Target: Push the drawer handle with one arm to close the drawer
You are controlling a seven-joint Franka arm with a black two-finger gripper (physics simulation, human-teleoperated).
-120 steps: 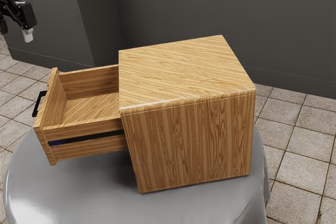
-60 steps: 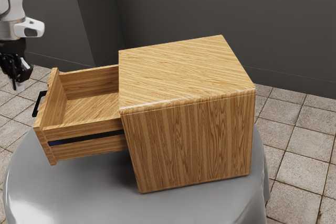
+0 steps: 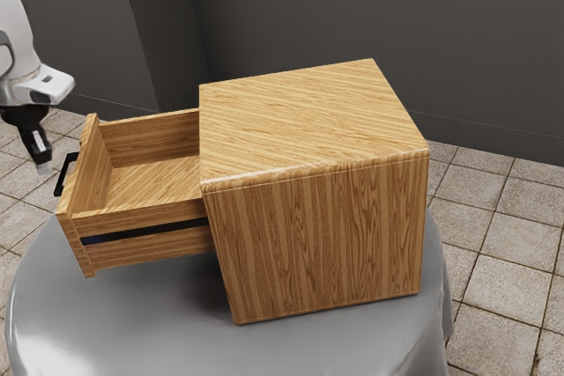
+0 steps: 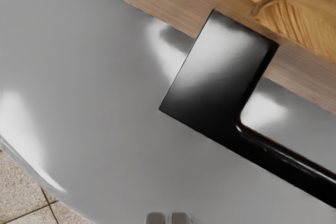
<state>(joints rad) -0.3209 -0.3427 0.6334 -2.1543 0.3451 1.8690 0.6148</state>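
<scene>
In the exterior view my gripper (image 3: 42, 167) points down at the left, its tips close to the black handle (image 3: 61, 186) on the outer side; whether they touch cannot be told there. The wooden drawer (image 3: 145, 223) stands pulled far out of its cabinet (image 3: 322, 235). In the wrist view the two tips of my gripper (image 4: 168, 218) are side by side, shut with nothing between them. They are apart from the handle (image 4: 218, 72), which juts from the drawer's front (image 4: 157, 6).
The round grey table (image 3: 159, 332) carries the cabinet, and its curved edge and the tiled floor (image 4: 26, 190) show in the wrist view. Grey walls (image 3: 300, 19) stand behind.
My arm has come down from the upper left to handle level, and the hand has tilted. The drawer and cabinet have not moved.
</scene>
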